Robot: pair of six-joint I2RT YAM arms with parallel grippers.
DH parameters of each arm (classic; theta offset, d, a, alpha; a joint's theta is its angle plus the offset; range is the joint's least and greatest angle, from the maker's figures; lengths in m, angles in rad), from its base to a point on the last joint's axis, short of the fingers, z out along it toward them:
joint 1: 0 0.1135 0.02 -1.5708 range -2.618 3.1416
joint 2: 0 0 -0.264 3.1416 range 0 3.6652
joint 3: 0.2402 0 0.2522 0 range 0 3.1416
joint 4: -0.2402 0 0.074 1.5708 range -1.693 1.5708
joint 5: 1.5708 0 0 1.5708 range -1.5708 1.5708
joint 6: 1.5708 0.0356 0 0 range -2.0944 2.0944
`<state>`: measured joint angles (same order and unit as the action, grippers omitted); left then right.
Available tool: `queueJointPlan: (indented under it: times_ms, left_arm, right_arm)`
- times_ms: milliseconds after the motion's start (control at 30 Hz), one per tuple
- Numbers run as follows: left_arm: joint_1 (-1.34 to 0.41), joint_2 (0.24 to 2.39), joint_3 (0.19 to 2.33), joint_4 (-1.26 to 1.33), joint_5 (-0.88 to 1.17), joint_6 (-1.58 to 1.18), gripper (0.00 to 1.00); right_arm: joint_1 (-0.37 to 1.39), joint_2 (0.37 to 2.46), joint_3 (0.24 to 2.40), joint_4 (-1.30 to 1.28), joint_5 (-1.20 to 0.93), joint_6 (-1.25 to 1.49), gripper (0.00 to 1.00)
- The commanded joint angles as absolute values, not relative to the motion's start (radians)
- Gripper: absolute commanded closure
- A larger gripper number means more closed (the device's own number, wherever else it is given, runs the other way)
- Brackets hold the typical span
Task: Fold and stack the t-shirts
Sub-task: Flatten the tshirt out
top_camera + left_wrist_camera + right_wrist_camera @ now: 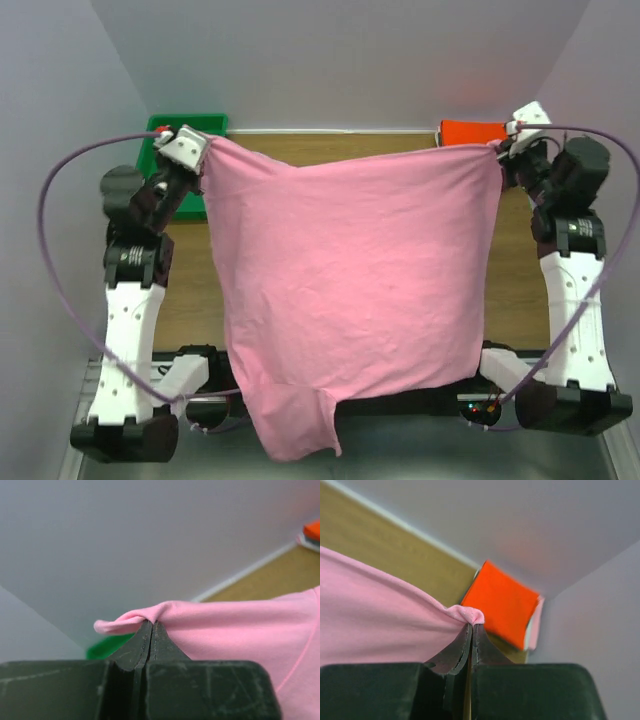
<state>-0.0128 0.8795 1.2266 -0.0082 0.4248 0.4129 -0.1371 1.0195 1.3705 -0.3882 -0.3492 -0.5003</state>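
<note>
Left gripper (151,626), right gripper (471,626) pinch corners of large bubblegum-pink cotton t-shirt (350,290). Right wrist shows paler pink tee (536,625) under orange-red folded tee (502,602). Overhead: hem hides near edge of wooden table (190,300).

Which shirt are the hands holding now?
The big pink t-shirt, stretched between left hand and right hand; the orange-red t-shirt lies folded far right.

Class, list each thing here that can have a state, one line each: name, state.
pink t-shirt, unfolded, held up spread by two corners.
left gripper, jaws shut on one corner of the pink t-shirt.
right gripper, jaws shut on the other corner.
orange-red t-shirt, folded, lying far right.
green tray, lying far left, partly hidden.
</note>
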Motion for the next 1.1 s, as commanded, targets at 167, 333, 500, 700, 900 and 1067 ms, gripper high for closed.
queueJointPlan:
  times_ms: [167,333,500,700,900,1067]
  left_arm:
    - [-0.132,1.224,1.017,0.127,0.408,0.454,1.00]
    - [-0.179,1.625,1.170,0.195,0.292,0.468,1.00]
    - [-0.172,1.957,1.415,0.196,0.245,0.469,1.00]
    - [-0.170,2.173,1.704,0.135,0.210,0.502,1.00]
    - [-0.160,2.205,1.810,0.069,0.209,0.525,0.66]
    - [-0.118,2.047,1.697,0.015,0.288,0.491,0.44]
  right_arm:
    - [-0.143,1.279,1.106,-0.174,-0.494,-0.575,0.99]
    - [-0.143,1.599,1.127,-0.032,-0.443,-0.587,0.99]
    - [-0.143,1.797,1.235,-0.011,-0.356,-0.598,0.99]
    - [-0.141,1.972,1.376,0.048,-0.281,-0.539,0.99]
    - [-0.135,1.962,1.425,0.022,-0.232,-0.479,0.47]
    - [-0.135,1.780,1.376,-0.107,-0.287,-0.483,0.28]
